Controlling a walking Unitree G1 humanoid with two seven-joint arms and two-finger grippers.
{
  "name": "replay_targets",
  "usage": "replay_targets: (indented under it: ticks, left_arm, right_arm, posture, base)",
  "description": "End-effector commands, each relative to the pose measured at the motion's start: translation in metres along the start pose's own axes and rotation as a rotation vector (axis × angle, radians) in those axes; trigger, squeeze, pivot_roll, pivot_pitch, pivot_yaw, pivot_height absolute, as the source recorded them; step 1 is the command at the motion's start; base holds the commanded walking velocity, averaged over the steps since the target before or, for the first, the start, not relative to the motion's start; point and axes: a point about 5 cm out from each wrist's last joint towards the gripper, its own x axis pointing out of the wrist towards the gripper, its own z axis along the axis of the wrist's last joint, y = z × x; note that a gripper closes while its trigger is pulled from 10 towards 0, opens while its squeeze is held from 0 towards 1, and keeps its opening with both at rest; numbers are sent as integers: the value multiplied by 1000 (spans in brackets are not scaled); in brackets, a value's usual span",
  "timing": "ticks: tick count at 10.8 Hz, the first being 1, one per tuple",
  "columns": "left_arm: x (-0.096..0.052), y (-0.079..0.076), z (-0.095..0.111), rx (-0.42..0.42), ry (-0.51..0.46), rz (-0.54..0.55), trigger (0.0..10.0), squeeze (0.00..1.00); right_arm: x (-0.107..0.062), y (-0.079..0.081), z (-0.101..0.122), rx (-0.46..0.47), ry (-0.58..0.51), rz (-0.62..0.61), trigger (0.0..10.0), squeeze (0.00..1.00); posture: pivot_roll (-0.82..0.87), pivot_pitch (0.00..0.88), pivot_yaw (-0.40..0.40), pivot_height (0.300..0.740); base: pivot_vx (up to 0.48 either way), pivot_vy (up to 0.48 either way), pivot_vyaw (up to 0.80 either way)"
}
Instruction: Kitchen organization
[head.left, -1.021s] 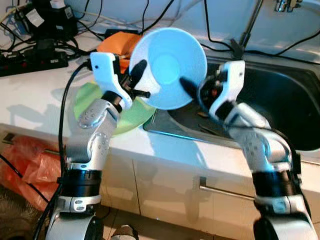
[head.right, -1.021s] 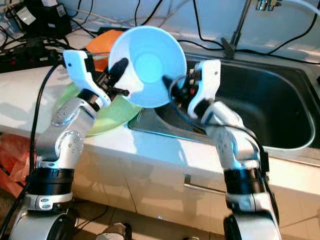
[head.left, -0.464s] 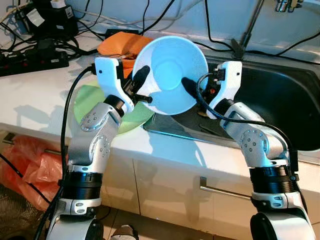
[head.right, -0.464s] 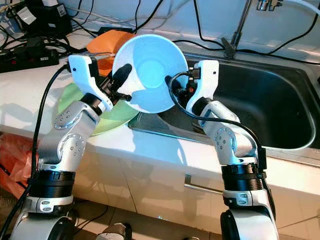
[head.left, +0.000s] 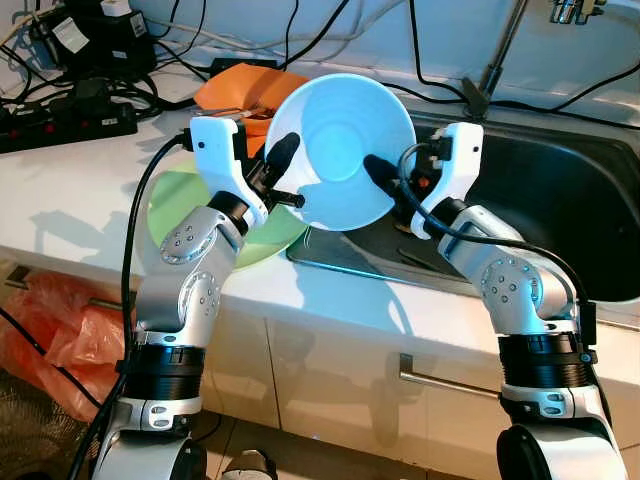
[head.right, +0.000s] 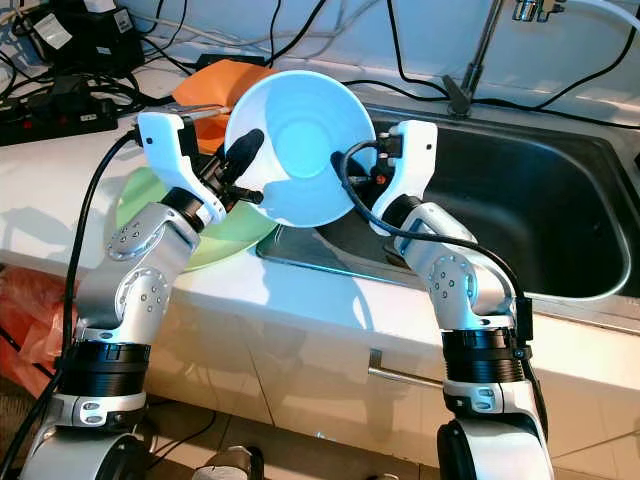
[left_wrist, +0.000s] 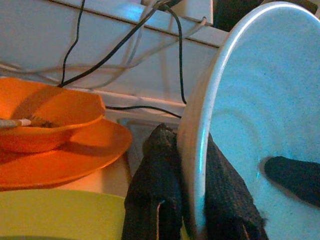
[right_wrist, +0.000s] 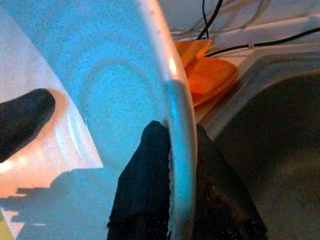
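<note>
You have the round pale-blue ceramic bowl (head.left: 343, 150) at frame centre, above the sink's (head.left: 560, 200) near-left corner, pinched at opposite rims by the left end effector (head.left: 283, 168) and right end effector (head.left: 383, 178). Release 1 side only once the other grips securely.

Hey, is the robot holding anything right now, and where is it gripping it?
Yes: a pale blue bowl, held by its rim on opposite sides. The left pincer and the right pincer each clamp the rim, one finger inside, one outside.
</note>
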Motion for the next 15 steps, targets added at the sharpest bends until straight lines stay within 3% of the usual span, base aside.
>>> replay_targets:
  ticks: [1, 5, 8, 9, 12, 15]
  left_arm:
    - [-1, 0, 10, -1, -47, -29, 10000, 1000]
    - [-3, -4, 6, 2, -19, -57, 10000, 1000]
    - [-8, -12, 4, 80, 83, -210, 10000, 1000]
    - [-15, -15, -8, 57, 148, -251, 10000, 1000]
    - [-24, -23, -30, 103, 284, -330, 10000, 1000]
    - [-26, -26, -31, 93, 308, -359, 10000, 1000]
  right_arm:
    - [-10, -25, -5, 7, 27, -154, 0, 0]
    - [-8, -25, -5, 28, 22, -164, 0, 0]
    - [-13, -58, -3, 32, -9, -421, 0, 0]
    - [-22, -82, -9, -45, 18, -570, 0, 0]
    - [-26, -109, -24, -116, 81, -668, 0, 0]
    - [-24, -120, -40, -177, 187, -681, 0, 0]
  posture:
    - [84, 62, 11, 740]
    - [89, 59, 5, 740]
    - [91, 59, 5, 740]
    - [95, 61, 6, 740]
    - [95, 65, 12, 740]
    - [95, 65, 12, 740]
  base:
    - [0, 0, 0]
    - [0, 0, 0]
    - [0, 0, 0]
    - [0, 0, 0]
    - [0, 0, 0]
    - [0, 0, 0]
